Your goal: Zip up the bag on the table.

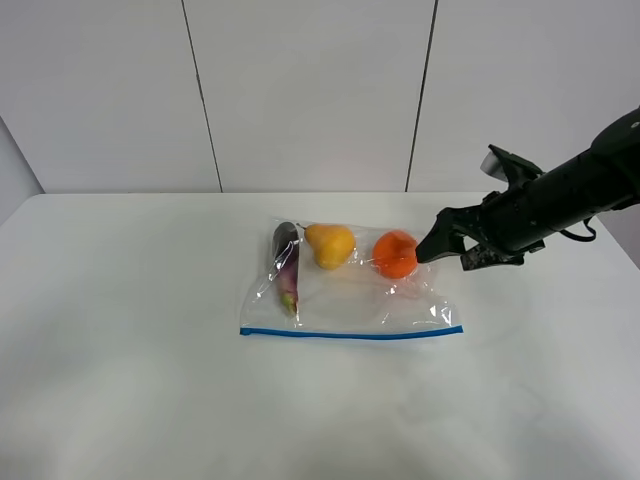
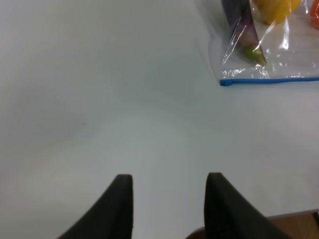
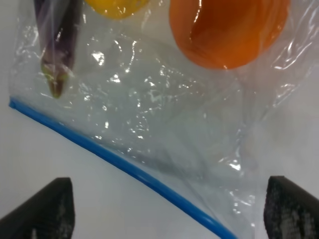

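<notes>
The bag (image 1: 350, 285) lies flat near the middle of the white surface (image 1: 130, 380), its blue zipper strip (image 1: 350, 333) along the near edge and an eggplant (image 1: 286, 265), pear (image 1: 330, 244) and orange (image 1: 395, 253) inside. The right pincer (image 1: 432, 250) hangs released, fingers spread wide, just beside the bag's right end by the orange, holding nothing. The left pincer (image 2: 169, 191) is parted and empty over bare surface, well apart from the bag's left corner.
</notes>
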`<control>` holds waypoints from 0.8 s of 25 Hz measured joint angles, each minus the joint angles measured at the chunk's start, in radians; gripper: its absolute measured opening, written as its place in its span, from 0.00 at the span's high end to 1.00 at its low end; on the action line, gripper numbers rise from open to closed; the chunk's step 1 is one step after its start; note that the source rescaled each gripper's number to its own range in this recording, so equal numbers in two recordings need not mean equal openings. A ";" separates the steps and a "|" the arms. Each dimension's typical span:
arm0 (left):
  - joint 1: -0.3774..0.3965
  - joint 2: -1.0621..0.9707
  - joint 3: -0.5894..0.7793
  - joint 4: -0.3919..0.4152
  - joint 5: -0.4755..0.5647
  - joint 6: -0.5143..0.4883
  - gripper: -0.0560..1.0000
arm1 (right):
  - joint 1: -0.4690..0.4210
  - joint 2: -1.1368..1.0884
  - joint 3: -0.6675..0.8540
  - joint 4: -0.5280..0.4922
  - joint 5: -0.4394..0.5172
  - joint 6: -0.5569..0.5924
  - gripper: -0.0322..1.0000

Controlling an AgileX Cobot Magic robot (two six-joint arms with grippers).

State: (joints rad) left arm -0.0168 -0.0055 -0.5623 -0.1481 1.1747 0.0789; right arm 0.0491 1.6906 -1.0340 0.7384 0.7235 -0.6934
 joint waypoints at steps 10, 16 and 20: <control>0.000 0.000 0.000 0.000 0.000 0.000 0.32 | 0.000 -0.062 -0.048 -0.477 0.011 0.306 0.00; 0.000 0.000 0.000 0.000 0.000 0.000 0.32 | 0.000 -0.100 -0.048 -0.766 0.048 0.552 0.00; 0.000 0.000 0.000 0.000 0.000 0.000 0.32 | 0.000 -0.141 -0.048 -0.788 0.072 0.574 0.00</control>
State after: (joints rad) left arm -0.0168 -0.0055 -0.5623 -0.1481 1.1751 0.0789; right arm 0.0491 1.5499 -1.0825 -0.0497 0.7956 -0.1189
